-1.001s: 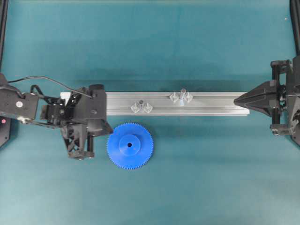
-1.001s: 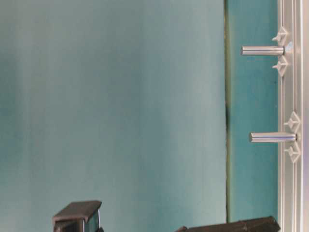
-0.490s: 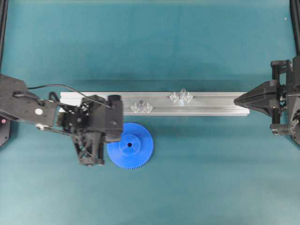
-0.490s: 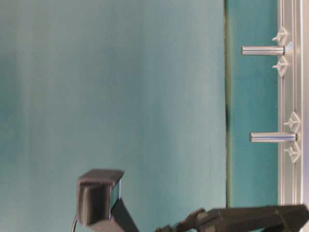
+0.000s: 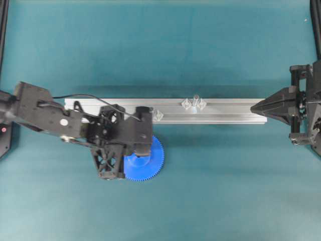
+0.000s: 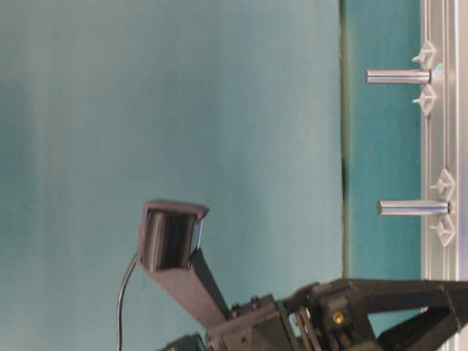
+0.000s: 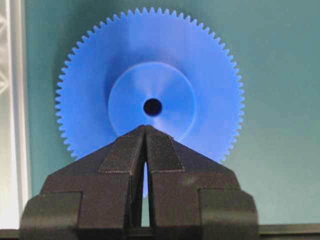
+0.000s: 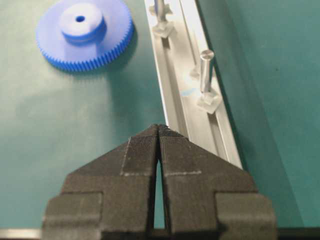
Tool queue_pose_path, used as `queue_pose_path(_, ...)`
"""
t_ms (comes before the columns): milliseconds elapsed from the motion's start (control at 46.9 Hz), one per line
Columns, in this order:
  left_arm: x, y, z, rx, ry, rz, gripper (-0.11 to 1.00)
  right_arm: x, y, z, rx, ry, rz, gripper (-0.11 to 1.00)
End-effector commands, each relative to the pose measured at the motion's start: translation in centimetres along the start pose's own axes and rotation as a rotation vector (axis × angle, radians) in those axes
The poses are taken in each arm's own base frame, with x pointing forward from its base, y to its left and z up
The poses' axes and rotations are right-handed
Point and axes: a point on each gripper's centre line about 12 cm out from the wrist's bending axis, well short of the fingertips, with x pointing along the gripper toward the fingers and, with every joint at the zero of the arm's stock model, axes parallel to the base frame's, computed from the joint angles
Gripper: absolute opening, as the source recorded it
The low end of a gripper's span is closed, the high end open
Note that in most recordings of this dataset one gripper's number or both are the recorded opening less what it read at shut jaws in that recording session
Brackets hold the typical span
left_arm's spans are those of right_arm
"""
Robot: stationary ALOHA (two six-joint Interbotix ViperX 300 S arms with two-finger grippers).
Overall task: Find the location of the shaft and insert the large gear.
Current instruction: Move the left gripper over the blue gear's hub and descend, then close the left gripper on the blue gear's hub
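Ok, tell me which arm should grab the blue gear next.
Left. Its end effector hangs right over the large gear, shut, while the right end effector sits at the rail's far end.

Blue large gear (image 7: 150,85) lies flat beside the rail; the shaft (image 8: 205,70) stands upright.

You get even, bright light from above: the rail (image 5: 210,111) glares pale, with a soft shadow just behind it on the bench (image 5: 160,45). In the left wrist view the gear (image 7: 150,85) is sharp, the pincer (image 7: 145,129) slightly soft.
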Motion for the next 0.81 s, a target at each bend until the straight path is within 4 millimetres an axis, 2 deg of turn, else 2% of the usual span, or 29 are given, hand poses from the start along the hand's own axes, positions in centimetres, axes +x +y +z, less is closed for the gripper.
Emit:
queue_pose_path(0, -0.4, -0.5, 1.5, 0.012, -0.024, -0.006, -0.01, 0.1, 0.0, 0.4, 0.007, -0.011, 0.0, 0.01)
queue_pose_path(405, 1.2, -1.0, 2.4, 0.069, 0.098, 0.007, -0.01, 0.0, 0.0, 0.4, 0.007, -0.011, 0.0, 0.01)
queue_pose_path(788, 1.2, -1.2, 3.4, 0.098, 0.128, 0.009, -0.01, 0.0, 0.0, 0.5, 0.007, -0.015, 0.001, 0.01)
